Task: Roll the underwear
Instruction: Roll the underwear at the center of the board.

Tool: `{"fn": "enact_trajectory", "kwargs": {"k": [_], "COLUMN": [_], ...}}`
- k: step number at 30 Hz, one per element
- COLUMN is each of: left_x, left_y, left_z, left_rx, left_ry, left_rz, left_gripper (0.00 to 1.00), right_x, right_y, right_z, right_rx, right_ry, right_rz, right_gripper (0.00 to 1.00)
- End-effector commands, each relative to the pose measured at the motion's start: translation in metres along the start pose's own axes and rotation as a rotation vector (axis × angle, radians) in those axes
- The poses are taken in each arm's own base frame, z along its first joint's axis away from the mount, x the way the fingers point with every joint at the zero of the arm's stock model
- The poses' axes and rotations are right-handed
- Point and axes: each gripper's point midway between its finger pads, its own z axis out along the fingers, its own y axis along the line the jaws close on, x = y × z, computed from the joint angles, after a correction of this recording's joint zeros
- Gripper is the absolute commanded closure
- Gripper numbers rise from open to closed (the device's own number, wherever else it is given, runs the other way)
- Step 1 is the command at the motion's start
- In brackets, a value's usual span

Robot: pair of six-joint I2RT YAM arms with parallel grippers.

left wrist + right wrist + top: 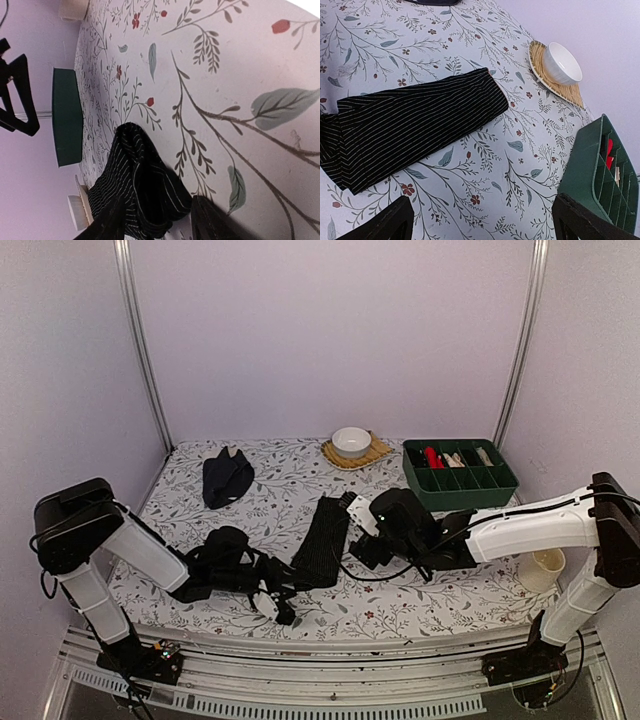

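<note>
Underwear first: the striped underwear (322,540) lies on the floral counter (290,470) folded into a long narrow strip. It sits on the arms' side of the white bowl (351,440), a little to that bowl's left and well apart from it. The plain black underwear (227,476) lies crumpled further left of the bowl, near the far edge, with no hand on it.

Left hand (280,598) is down at the end of the strip farthest from the bowl. The left wrist view shows it well: the striped cloth (145,185) is bunched up between the two dark fingers (210,222), which are closing on it from both sides low against the counter.

Right hand (355,535) hangs beside the strip, on the bowl's near side, its fingers spread wide with nothing between them. In its wrist view the fingertips (395,220) frame bare floral cloth, with the strip (415,125) just beyond them and apart from them.

The bowl rests on a woven mat (375,452). A green divided tray (460,502) stands just right of the bowl, holding small items.
</note>
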Motion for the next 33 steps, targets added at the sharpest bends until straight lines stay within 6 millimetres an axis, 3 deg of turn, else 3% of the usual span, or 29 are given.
{"fn": "enact_trajectory", "kwargs": {"k": [1,13,21,33], "left_x": [0.011,0.019,0.012,-0.014], "left_y": [-0.065,-0.074,-0.074,-0.054], "left_z": [-0.005,-0.001,0.001,0.000], "left_rx": [0.178,0.197,0.206,0.428], "left_ry": [0.079,0.120,0.089,-0.040], "left_rz": [-0.019,0.000,-0.025,-0.359], "left_gripper": [0.54,0.69,0.99,1.00], "right_x": [-0.002,-0.002,0.001,-0.011], "right_y": [0.002,0.003,0.010,0.088], "right_z": [0.000,0.000,0.004,-0.029], "right_rx": [-0.003,-0.004,-0.009,-0.231], "right_ry": [-0.019,-0.019,-0.008,-0.221], "right_rz": [-0.005,-0.007,-0.033,-0.278], "right_gripper": [0.01,0.01,0.01,0.00]}}
